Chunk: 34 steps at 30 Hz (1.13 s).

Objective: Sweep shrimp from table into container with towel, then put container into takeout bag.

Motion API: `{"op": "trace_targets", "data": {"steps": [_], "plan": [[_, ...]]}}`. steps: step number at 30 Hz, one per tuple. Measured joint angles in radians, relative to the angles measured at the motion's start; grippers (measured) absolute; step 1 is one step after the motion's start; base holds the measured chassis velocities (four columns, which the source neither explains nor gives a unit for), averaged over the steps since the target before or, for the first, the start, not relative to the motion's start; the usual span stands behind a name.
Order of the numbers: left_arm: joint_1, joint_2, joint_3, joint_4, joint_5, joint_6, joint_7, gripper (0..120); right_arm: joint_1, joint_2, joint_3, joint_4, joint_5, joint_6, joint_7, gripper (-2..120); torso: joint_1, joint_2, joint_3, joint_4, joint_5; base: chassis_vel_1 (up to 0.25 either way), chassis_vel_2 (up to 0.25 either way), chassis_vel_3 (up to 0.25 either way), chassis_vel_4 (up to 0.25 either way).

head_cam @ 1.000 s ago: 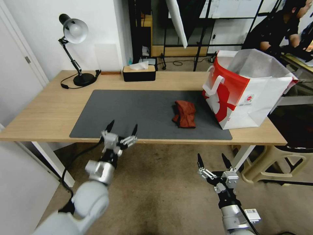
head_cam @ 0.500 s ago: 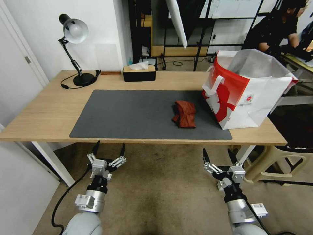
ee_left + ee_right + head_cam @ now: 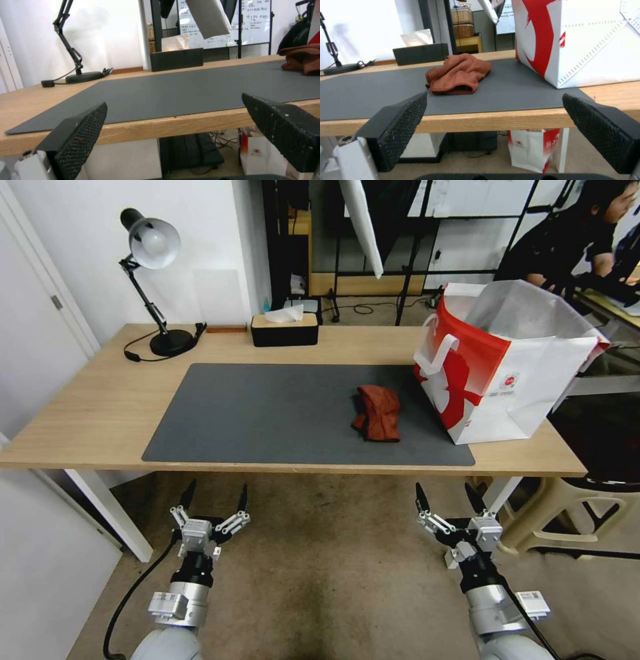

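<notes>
Rust-brown soft cloth towel (image 3: 378, 412) lies crumpled on dark grey mat, touching nothing, at 9 o'clock of boxy red-and-white paper takeout bag (image 3: 507, 363) on light-wood counter (image 3: 93, 407). Left claw (image 3: 209, 502) and right claw (image 3: 447, 503) both released, empty, hanging in front of counter's near edge at 6 o'clock. Risk, as judgement: claw moving blind could strike counter edge or nudge light bag over.

The head view looks forward and down from above the near edge of the table (image 3: 87, 427), taking in the whole desk top, the floor before it and both grippers in front of the edge. The left wrist view sits low, just above table-top height, and faces across the mat (image 3: 186, 85) toward the far wall. The right wrist view sits equally low and close, facing the towel (image 3: 458, 73) and the takeout bag (image 3: 583, 42). All three views share the mat, the towel and the tissue box (image 3: 285, 329).
</notes>
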State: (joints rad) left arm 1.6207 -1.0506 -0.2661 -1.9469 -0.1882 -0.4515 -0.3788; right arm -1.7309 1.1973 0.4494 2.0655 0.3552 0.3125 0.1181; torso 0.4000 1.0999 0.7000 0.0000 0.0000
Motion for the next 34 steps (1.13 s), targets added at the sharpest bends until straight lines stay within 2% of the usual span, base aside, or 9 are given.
{"op": "trace_targets", "data": {"steps": [34], "plan": [[-0.004, 0.001, 0.003, 0.000, -0.004, 0.004, 0.000, 100, 0.000, 0.000, -0.001, 0.000, -0.001, 0.001, 0.001, 100, 0.000, 0.000, 0.000, 0.0000, 0.0000, 0.000, 0.000, 0.000, 0.000]]}}
